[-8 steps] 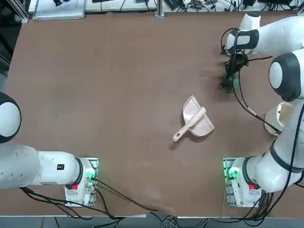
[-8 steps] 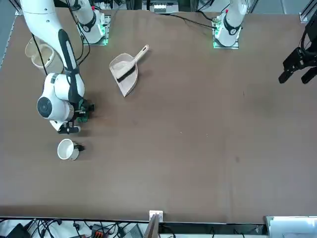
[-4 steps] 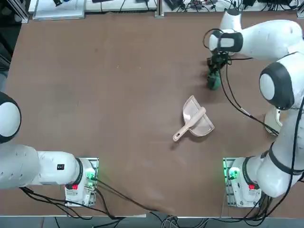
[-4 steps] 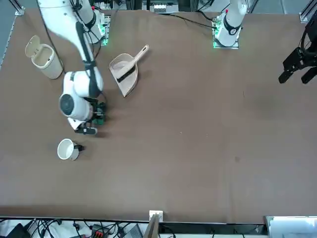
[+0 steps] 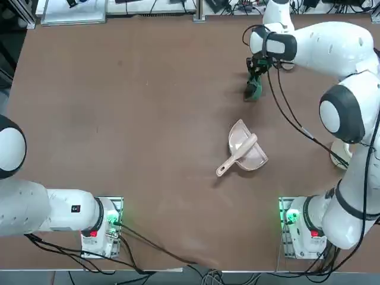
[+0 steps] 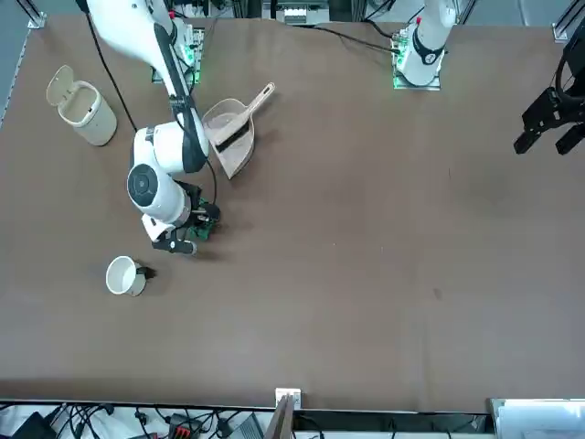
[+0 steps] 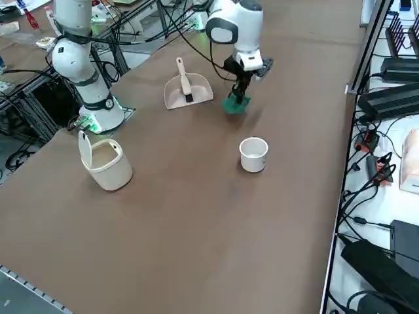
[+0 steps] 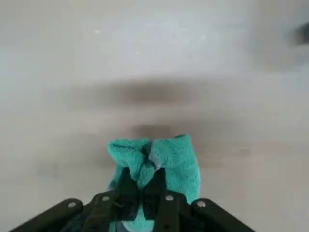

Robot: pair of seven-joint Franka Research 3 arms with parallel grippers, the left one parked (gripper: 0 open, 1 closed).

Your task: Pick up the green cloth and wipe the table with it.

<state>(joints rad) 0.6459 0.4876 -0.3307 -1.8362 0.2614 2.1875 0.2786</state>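
Note:
My right gripper point(image 5: 255, 77) is shut on the green cloth point(image 5: 253, 90), a small dark-green wad that hangs from its fingers above the brown table point(image 5: 130, 119) at the far right of centre. The same green cloth point(image 7: 234, 104) hangs above the table under the right gripper point(image 7: 241, 84) in the right side view. In the front view the green cloth point(image 6: 202, 230) peeks out beside the wrist. The wrist view shows the teal folds of the green cloth point(image 8: 159, 162) pinched between the right gripper's point(image 8: 142, 195) two dark fingers.
A beige dustpan point(image 5: 243, 148) with a brush lies just nearer my base than the cloth. A white cup point(image 7: 253, 154) stands beyond the gripper toward the table's far edge, and a beige lidded bin point(image 7: 103, 160) stands near the right edge.
My right gripper has carried the cloth leftward and farther from my base above the table, from the right edge toward the middle. The grip stayed shut. The dustpan has not moved.

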